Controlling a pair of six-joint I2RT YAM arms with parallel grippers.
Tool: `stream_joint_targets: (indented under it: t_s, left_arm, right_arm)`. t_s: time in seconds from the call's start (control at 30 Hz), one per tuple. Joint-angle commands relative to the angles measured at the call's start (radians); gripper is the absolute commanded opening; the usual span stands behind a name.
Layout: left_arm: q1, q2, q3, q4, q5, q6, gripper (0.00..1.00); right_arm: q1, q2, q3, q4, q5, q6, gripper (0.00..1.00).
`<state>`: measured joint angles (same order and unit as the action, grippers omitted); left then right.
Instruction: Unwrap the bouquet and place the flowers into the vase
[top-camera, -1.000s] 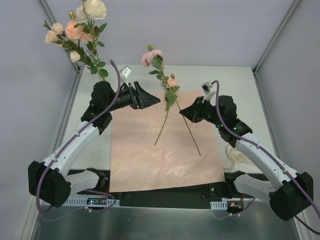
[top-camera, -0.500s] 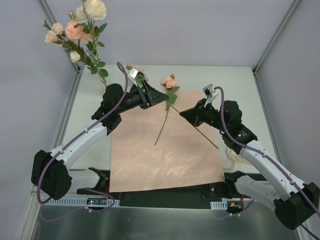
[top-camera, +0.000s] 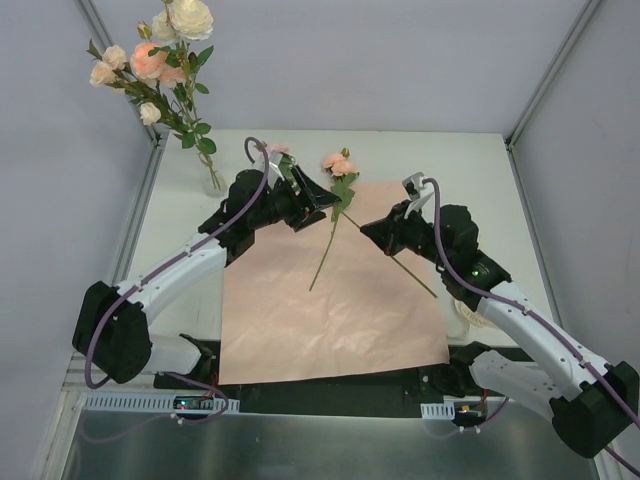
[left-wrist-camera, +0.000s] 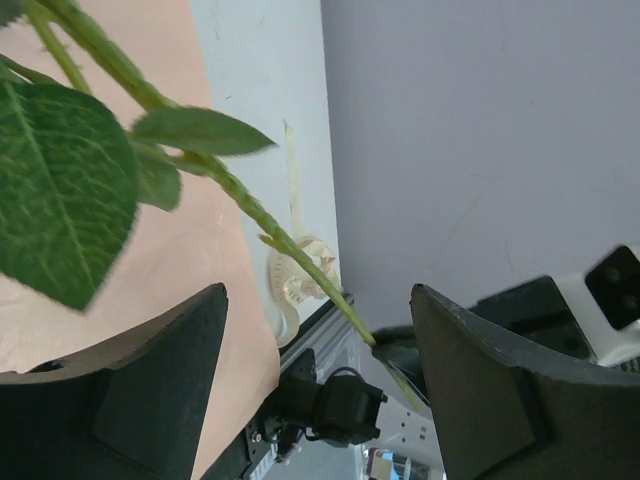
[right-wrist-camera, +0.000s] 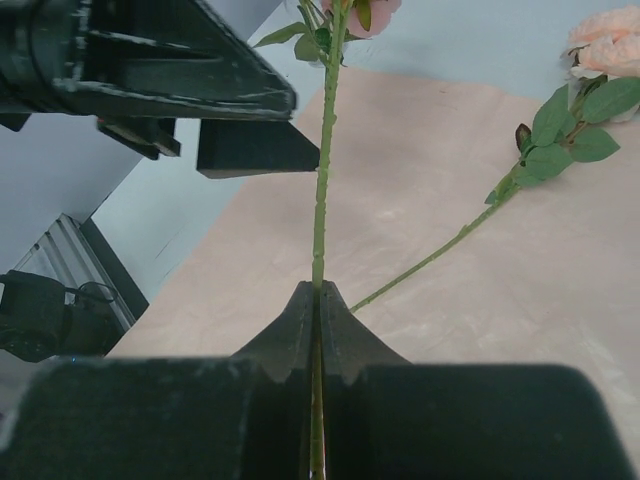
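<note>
Mid-handover: right hand (right-wrist-camera: 318, 296) pinching rose stem (right-wrist-camera: 325, 150) low down. Bloom end reaches left hand (left-wrist-camera: 315, 330), spread wide astride stem, not gripping. Nearby, second rose (top-camera: 328, 240) flat on pink paper (top-camera: 300, 320). Clear vase (top-camera: 213, 182) at far-left desk corner holds other flowers (top-camera: 160, 60). Risk: left hand closing on leaves, stem slipping, rose dropped.

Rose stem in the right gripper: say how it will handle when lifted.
Probably light and fairly stiff: the stem juts straight from the right gripper without sagging. Likely top-heavy, leaves and bloom far past the pinch.
</note>
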<state>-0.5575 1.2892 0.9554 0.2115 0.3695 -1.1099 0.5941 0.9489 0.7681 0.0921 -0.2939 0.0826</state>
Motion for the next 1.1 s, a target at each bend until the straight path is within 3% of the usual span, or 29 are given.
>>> stream_joint_targets:
  t_s: [0.0,0.13,0.37,0.5,0.57,0.6,0.63,0.83,1.07]
  left_arm:
    - [-0.013,0.071,0.036,0.120,-0.027,-0.077,0.73]
    - [-0.018,0.131,0.045,0.173,-0.018,-0.103,0.65]
    - [-0.018,0.101,0.020,0.233,-0.057,-0.050,0.28]
    - [-0.018,0.061,0.016,0.239,-0.070,0.059,0.00]
    - [-0.018,0.047,0.019,0.239,-0.076,0.090,0.00]
    - [-0.018,0.036,0.028,0.238,-0.067,0.137,0.00]
    - [-0.016,0.029,0.037,0.230,-0.063,0.163,0.00]
    - [-0.036,-0.045,0.120,0.088,-0.052,0.410,0.00]
    - [-0.045,-0.140,0.209,-0.070,0.009,0.743,0.00]
  right_arm:
    - [0.010,-0.019,0.023,0.029,0.018,-0.041,0.00]
    - [0.022,-0.018,0.025,0.018,0.025,-0.052,0.00]
    - [0.038,-0.018,0.028,-0.005,0.044,-0.075,0.00]
    - [0.047,-0.004,0.046,-0.041,0.032,-0.101,0.01]
    - [0.047,0.004,0.080,-0.092,0.039,-0.112,0.05]
    - [0.049,0.014,0.091,-0.130,0.054,-0.116,0.10]
    - [0.047,0.019,0.109,-0.165,0.064,-0.119,0.22]
    - [0.047,0.007,0.123,-0.204,0.102,-0.130,0.50]
    - [0.047,0.013,0.140,-0.235,0.140,-0.130,0.57]
